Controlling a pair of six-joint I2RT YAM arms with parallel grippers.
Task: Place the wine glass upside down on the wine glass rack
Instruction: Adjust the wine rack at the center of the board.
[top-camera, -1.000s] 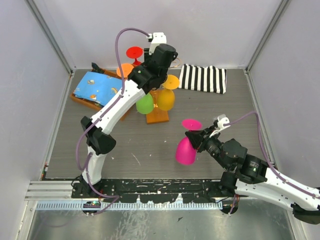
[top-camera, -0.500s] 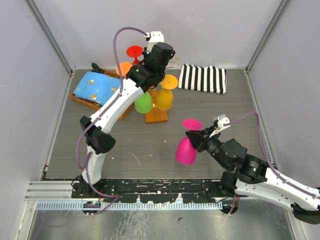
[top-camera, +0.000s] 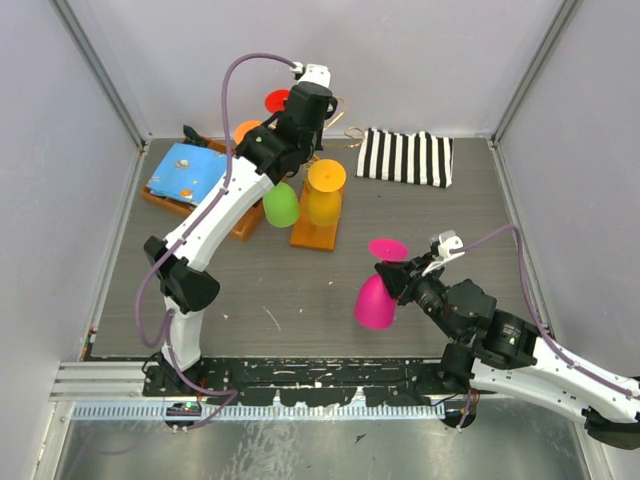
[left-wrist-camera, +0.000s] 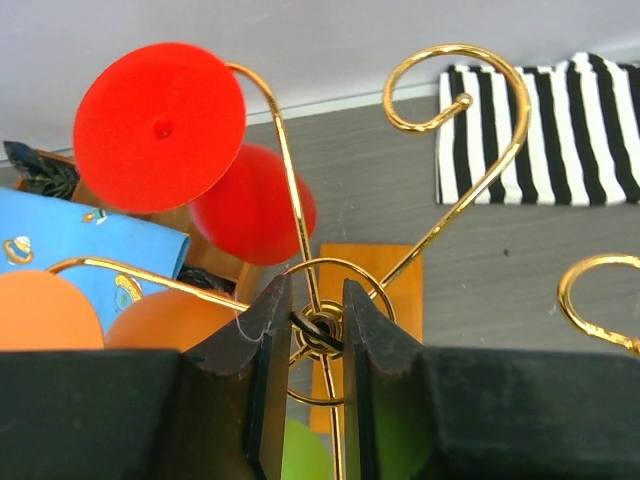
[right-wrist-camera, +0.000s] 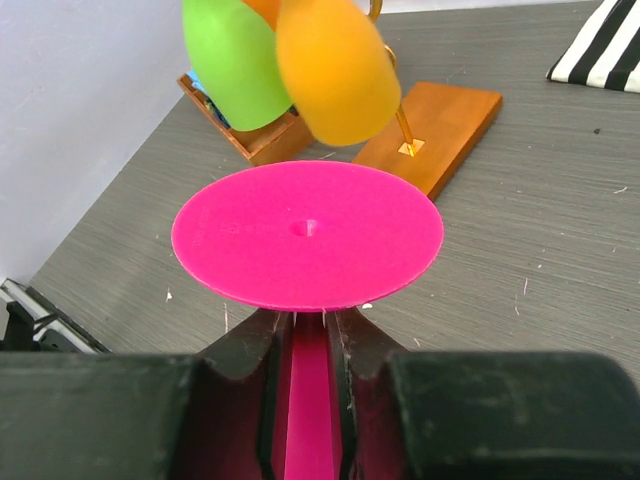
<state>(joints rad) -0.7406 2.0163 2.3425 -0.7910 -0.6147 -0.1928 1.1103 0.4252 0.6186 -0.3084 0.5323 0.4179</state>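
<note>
The right gripper (right-wrist-camera: 308, 335) is pinching the stem of the pink wine glass (top-camera: 376, 300), jaws clamped on it. It is holding the glass bowl-down and foot-up in the air, toward the table's near edge and right of the middle, well apart from the wine glass rack (top-camera: 314, 236). The rack is standing near the far edge, left of the middle, carrying a red glass (left-wrist-camera: 160, 125), an orange glass (top-camera: 247, 130), a green glass (top-camera: 281, 205) and a yellow glass (top-camera: 324, 197). The left gripper (left-wrist-camera: 312, 335) is reaching onto the rack's top, jaws closed on the hub where the gold wires meet, turning it so that its arms and glasses swing round. Two scroll arms toward the striped cloth (top-camera: 405, 157) are showing free. To my eye the inverting is done. Carrying the glass across and slipping its stem into a free curl is remaining.
</note>
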